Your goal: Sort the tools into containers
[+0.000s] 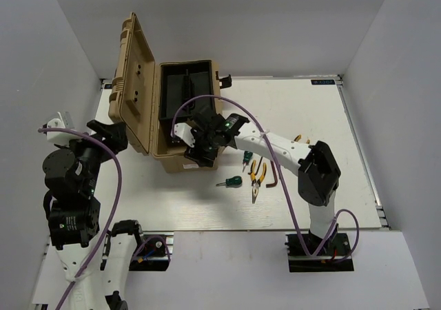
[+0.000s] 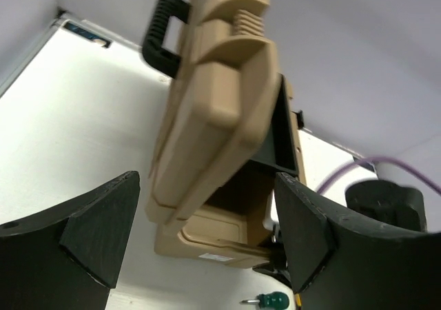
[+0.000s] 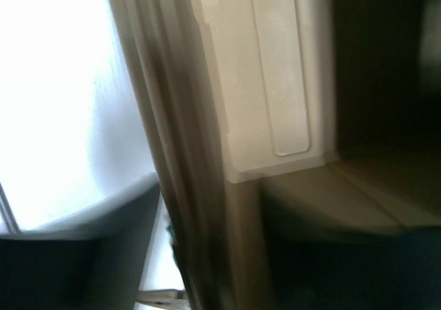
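Left arm (image 1: 72, 179) sits closest to the overhead cam, folded up tall over the left side of the white table (image 1: 344, 186). Its wrist points right, at the back of the box lid.

Tan toolbox (image 1: 165, 160) sits left of table centre and is open. The lid (image 1: 131, 83) stands near upright on the left side, and a black tray (image 1: 186, 89) fills the back part of the body. From the left wrist cam the toolbox (image 2: 213, 117) shows from outside the lid, with the black carry handle (image 2: 162, 31) at the top.

Right arm (image 1: 317, 176) reaches left across the table, with a purple cable (image 1: 227, 103) looping over it. The right gripper (image 1: 198, 151) is down at the near rim of the box. The right wrist cam is blurred and very close. It shows tan box wall, dark interior, white table at upper left and one dark finger (image 3: 89, 255) at lower left. Those fingers are partly open, but I can't tell whether they hold anything.

Left gripper (image 2: 207, 207) has its fingers spread wide with nothing between them. The box is framed in the gap, well apart from the pads.

All the tools I can see are on the table just right of the box, none visibly inside:
- orange-yellow pliers (image 1: 256, 174), handles up, nose toward the near edge. That is one pair.
- dark-red hex key (image 1: 273, 176) just right of the pliers.
- green screwdriver (image 1: 231, 182) left of the pliers, also in the left wrist cam (image 2: 275, 300) below the box.
- second green screwdriver (image 1: 246, 160) near the box's near-right corner, partly under the right arm.
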Tool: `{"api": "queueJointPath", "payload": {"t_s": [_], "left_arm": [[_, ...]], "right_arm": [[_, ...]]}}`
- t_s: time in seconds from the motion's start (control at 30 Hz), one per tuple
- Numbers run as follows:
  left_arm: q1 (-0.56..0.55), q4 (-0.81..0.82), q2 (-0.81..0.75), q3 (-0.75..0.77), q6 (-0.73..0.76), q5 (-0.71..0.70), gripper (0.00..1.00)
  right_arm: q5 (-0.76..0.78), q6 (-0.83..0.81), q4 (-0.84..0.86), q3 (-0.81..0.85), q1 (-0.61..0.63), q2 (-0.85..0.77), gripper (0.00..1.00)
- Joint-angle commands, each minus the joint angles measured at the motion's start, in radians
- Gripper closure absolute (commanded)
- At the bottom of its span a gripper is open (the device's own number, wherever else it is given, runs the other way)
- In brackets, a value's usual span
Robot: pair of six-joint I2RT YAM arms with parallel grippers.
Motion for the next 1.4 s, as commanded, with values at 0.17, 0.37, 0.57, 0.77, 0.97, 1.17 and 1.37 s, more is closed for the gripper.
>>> {"api": "queueJointPath", "payload": {"t_s": [0.17, 0.37, 0.57, 0.77, 0.97, 1.17, 1.37], "left_arm": [[-0.017, 0.183, -0.007, -0.032, 0.101, 0.355, 0.06], [-0.026, 0.280, 0.002, -0.041, 0.110, 0.521, 0.04], [-0.035, 0.347, 0.025, -0.041, 0.110, 0.642, 0.03], [-0.035, 0.428, 0.046, -0.041, 0.092, 0.762, 0.03], [-0.044, 0.531, 0.095, -0.021, 0.045, 0.854, 0.03], [-0.044, 0.614, 0.161, -0.010, -0.012, 0.892, 0.04], [-0.063, 0.634, 0.267, 0.035, -0.031, 0.934, 0.17]], "right_arm": [[-0.141, 0.044, -0.043, 0.079, -0.038, -0.111, 0.15], [-0.151, 0.018, -0.064, 0.094, -0.040, -0.212, 0.13], [-0.079, 0.036, -0.060, 0.097, -0.061, -0.274, 0.19], [0.049, 0.072, -0.012, 0.062, -0.135, -0.346, 0.35], [0.093, 0.102, 0.040, -0.021, -0.265, -0.454, 0.44], [0.145, 0.154, 0.117, -0.139, -0.429, -0.534, 0.61], [0.205, 0.243, 0.154, -0.271, -0.590, -0.616, 0.89]]}}
